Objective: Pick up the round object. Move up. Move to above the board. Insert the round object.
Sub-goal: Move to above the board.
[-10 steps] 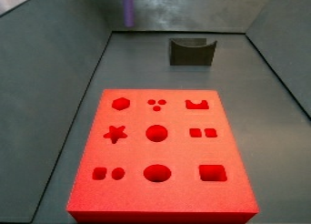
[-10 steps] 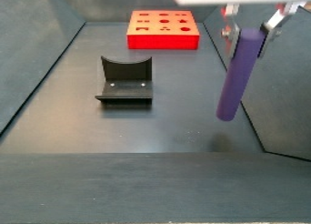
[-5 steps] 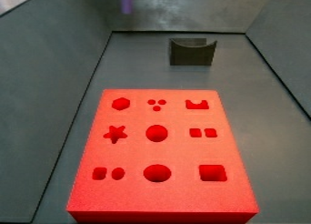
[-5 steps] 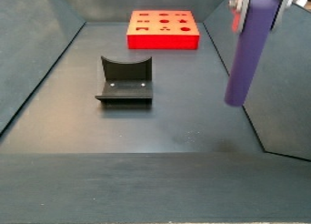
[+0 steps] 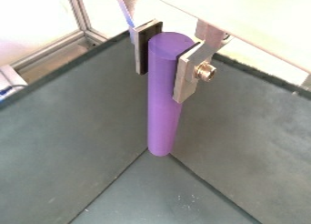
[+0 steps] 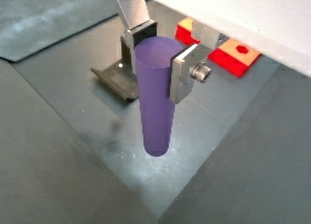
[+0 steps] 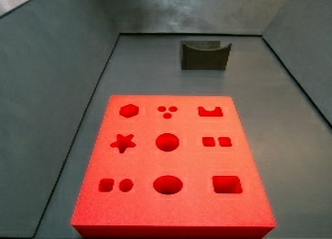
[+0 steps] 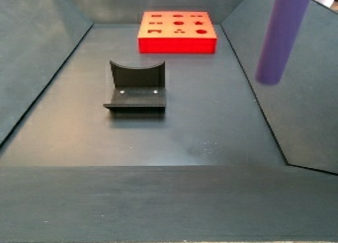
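My gripper [image 5: 168,47] is shut on the top of the round object, a long purple rod [image 5: 165,109], which hangs upright from the fingers, well above the dark floor. Both wrist views show this grip [image 6: 158,55]. In a side view the rod [image 8: 280,40] hangs high at the right, its top and the gripper cut off by the frame edge. The red board [image 8: 179,44] with shaped cut-outs lies at the far end of the floor, away from the rod. It fills the near floor in a side view [image 7: 195,163], and part of it shows in a wrist view [image 6: 231,56].
The dark fixture [image 8: 136,87] stands on the floor between the rod and the board, to the left, and shows too in a side view [image 7: 204,54] and a wrist view [image 6: 119,77]. Sloping grey walls enclose the floor.
The gripper has risen with the rod. In a side view the rod's lower end climbed well up, and the gripper left the frame at the top.
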You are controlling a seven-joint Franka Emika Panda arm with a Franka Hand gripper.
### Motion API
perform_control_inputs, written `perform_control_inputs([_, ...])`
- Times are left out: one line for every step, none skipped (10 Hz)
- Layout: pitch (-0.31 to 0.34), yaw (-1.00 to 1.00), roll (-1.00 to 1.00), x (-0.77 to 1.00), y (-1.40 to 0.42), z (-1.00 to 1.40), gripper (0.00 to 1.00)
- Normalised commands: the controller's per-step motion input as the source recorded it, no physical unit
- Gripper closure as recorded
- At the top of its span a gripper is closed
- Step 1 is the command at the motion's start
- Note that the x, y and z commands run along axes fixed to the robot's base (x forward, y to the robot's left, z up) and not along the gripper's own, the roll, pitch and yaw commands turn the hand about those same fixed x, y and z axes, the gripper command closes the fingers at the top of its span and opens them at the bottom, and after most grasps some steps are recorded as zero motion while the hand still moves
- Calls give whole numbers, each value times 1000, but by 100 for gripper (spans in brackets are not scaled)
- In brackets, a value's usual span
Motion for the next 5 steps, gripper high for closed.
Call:
perform_control_inputs([91,-9,40,5,3,207,100])
perform_control_inputs([-109,9,123,208,-1000,69,100])
perform_control_inputs([-118,22,131,208,-1000,58,100])
perform_control_inputs([-119,27,125,204,-1000,60,100])
perform_control_inputs([-117,4,55,198,-1000,59,100])
